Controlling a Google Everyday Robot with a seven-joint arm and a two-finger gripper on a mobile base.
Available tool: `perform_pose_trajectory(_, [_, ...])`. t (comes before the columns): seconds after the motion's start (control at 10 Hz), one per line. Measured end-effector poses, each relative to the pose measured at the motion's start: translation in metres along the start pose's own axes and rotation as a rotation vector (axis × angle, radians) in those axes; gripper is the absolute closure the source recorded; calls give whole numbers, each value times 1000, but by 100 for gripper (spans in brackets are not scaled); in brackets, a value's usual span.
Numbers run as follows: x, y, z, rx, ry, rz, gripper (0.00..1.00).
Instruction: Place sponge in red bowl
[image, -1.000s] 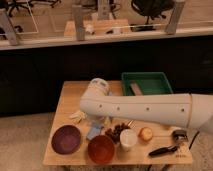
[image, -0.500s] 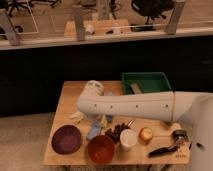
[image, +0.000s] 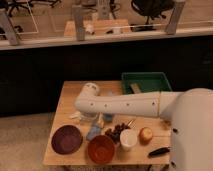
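- The gripper (image: 96, 120) hangs under the left end of the white arm (image: 125, 104), above the middle-left of the table (image: 67, 95). It is mostly hidden by the arm.
- Its jaws stand wide apart and nothing is held between them. I cannot tell whether it touches anything.
- The sponge (image: 93, 132) lies flat on the table just in front of the gripper. It sits between the purple bowl (image: 66, 139) and a dark cluster (image: 115, 132) of small things.
- The red bowl (image: 101, 148) stands at the front edge, about midway along it and just in front of the sponge. Nothing shows inside it.
- The purple bowl is near the front left corner.
- A white cup (image: 128, 139) stands just right of the red bowl, with a round orange thing (image: 145, 134) beside it.
- A black tool (image: 159, 151) lies by the front right corner.
- A green tray (image: 145, 82) fills the back right corner, partly covered by the arm.
- The table is pale wood and stands on a light floor.
- Behind it runs a dark wall (image: 45, 70) topped by a ledge and glass panes.
- Beyond the glass are another wooden table (image: 97, 27) and office chairs (image: 150, 7).
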Motion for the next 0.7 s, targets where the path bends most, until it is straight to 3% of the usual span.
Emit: perform_pose_trajectory(0.7, [2,0,4,10,-8,6,20])
